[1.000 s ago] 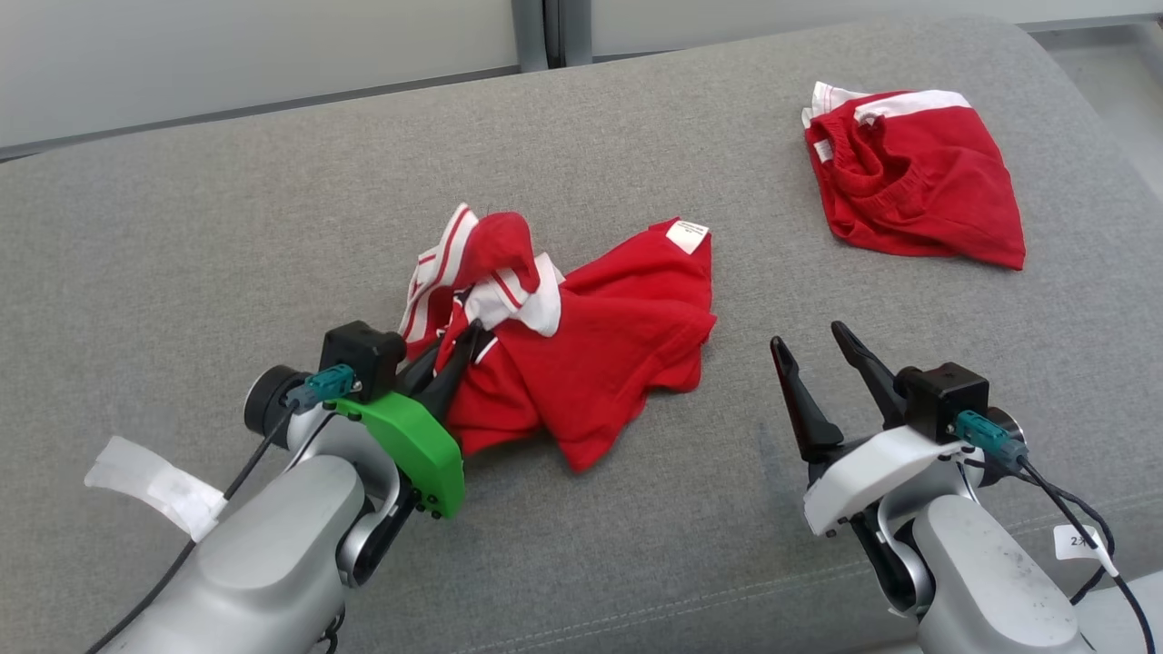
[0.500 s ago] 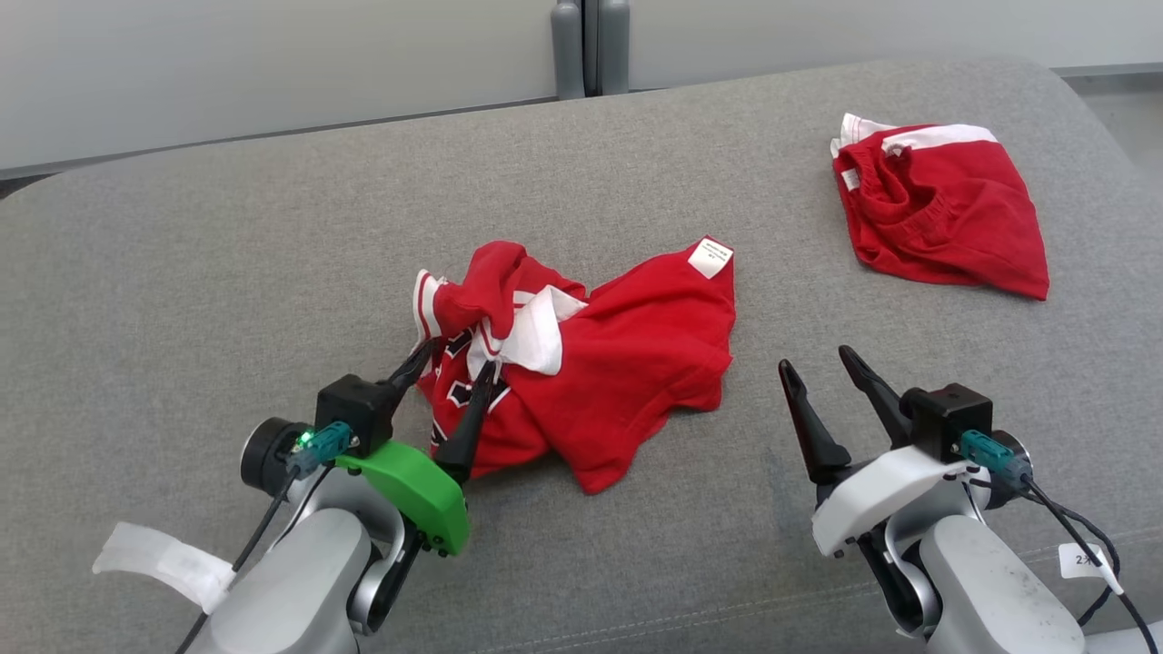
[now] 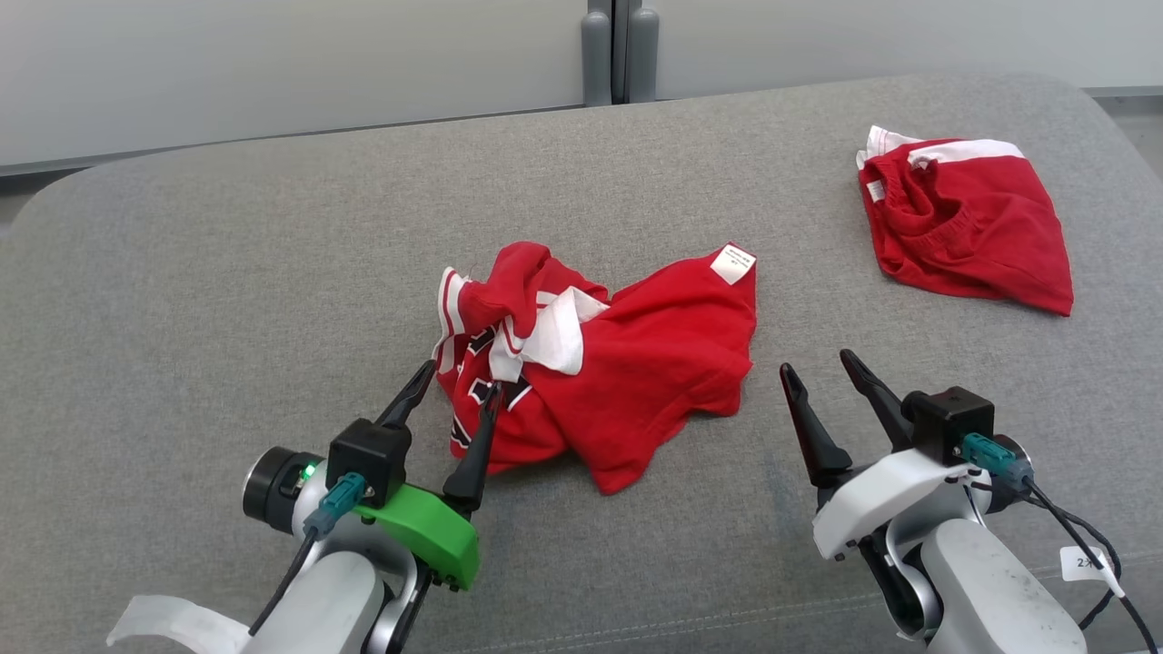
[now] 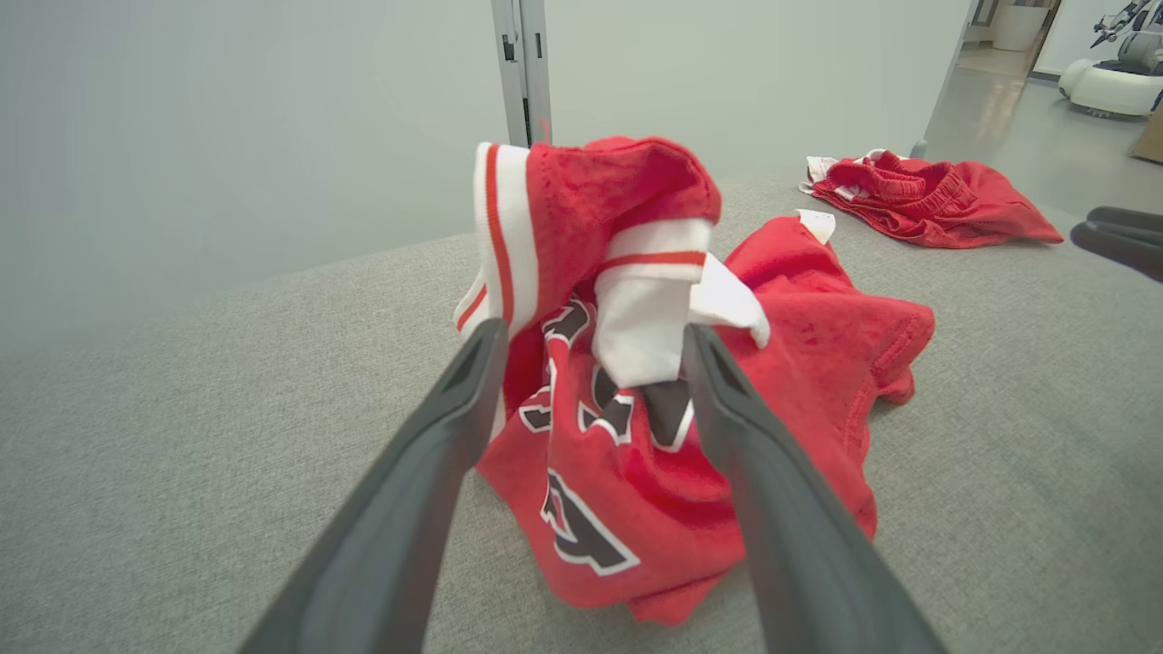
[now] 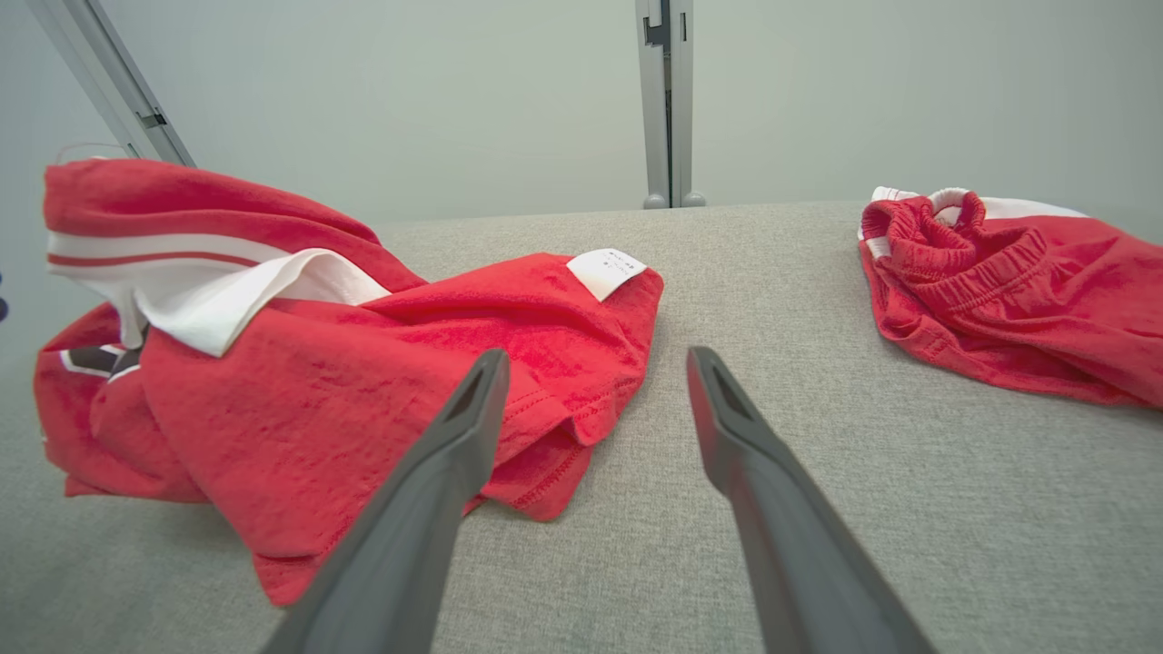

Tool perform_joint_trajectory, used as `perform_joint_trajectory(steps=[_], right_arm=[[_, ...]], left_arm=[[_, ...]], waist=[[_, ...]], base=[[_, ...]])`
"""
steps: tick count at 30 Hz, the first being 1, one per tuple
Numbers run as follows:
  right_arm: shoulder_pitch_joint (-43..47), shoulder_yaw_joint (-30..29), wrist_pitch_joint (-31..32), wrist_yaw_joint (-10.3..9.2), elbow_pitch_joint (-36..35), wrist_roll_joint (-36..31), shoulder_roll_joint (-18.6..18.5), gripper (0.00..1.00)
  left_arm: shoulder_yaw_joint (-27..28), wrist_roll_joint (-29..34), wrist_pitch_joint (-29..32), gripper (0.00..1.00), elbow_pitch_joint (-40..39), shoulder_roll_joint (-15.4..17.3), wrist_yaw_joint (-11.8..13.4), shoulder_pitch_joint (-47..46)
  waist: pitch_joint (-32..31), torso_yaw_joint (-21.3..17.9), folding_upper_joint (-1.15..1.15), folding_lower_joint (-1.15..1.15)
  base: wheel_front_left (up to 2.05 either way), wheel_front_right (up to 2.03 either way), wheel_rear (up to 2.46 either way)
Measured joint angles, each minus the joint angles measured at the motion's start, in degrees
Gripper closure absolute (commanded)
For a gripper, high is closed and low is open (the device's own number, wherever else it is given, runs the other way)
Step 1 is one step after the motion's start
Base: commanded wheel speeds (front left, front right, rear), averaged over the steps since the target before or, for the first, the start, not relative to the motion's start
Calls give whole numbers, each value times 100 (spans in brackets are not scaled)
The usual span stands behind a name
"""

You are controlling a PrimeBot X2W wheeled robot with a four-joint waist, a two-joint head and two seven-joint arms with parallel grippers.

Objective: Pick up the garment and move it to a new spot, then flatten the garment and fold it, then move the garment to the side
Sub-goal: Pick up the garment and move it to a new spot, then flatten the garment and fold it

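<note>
Here the red-and-white garment (image 3: 627, 381) lies crumpled, white label up.

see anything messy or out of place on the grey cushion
Yes. The red-and-white jersey lies crumpled in a heap in the middle of the grey fabric cushion, a striped edge flipped up over it and its white care label exposed at the far corner. The red elastic-waist shorts at the far right are bunched too.

Quick count: two red garments, so one jersey (image 3: 636, 381) and one pair of shorts (image 3: 972, 236), one grey cushion (image 3: 227, 272), plus two grippers: left gripper (image 3: 462, 378), right gripper (image 3: 816, 361).
</note>
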Motion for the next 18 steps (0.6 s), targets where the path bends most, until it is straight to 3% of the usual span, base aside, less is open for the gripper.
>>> perform_joint_trajectory(steps=[18], right_arm=[[-43,9,-1,0,4,16,62,0]], left_arm=[[-80,566,-1,0,535,-216,26,-319]], waist=[[103,-314,0,0]], base=[[0,0,0]])
